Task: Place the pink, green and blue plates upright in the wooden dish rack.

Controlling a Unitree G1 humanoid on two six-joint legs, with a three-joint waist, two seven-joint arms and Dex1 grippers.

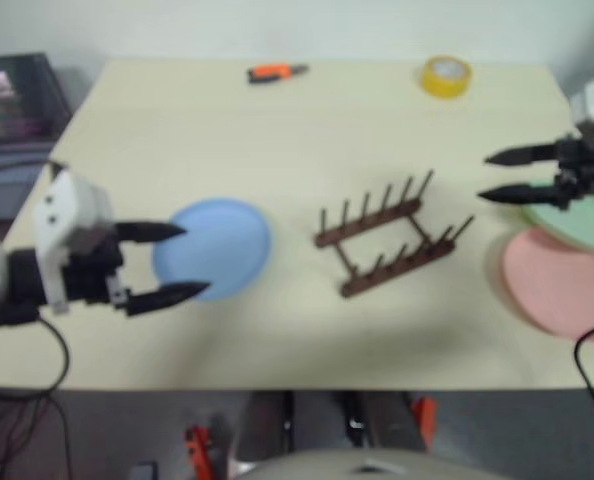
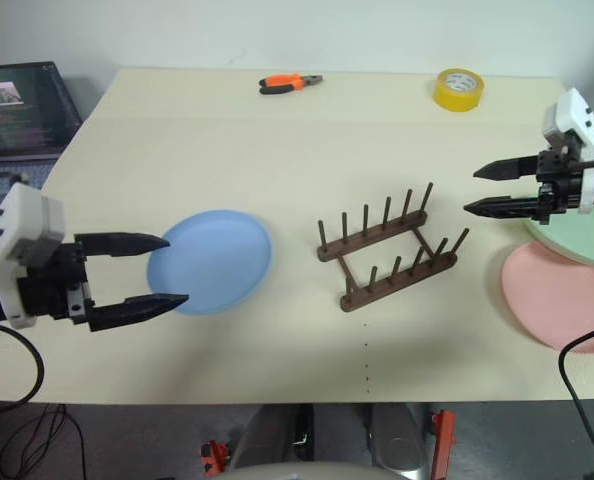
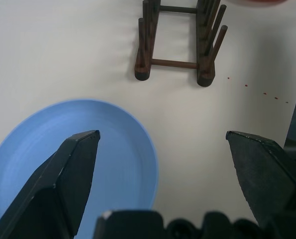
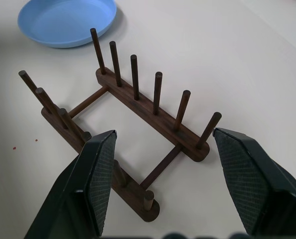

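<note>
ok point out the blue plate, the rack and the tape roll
blue plate (image 2: 212, 262), right eye view, its middle
rack (image 2: 372, 236), right eye view, far rail
tape roll (image 2: 458, 89), right eye view, its outer side

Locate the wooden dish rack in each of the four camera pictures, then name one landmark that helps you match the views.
Left eye view: wooden dish rack right of centre on the table.
Right eye view: again right of centre, between the plates.
Left wrist view: at the top edge, cut off.
Right wrist view: central, beyond the black fingers.
Shared landmark: the blue plate, lying flat on the rack's left side in every view.
</note>
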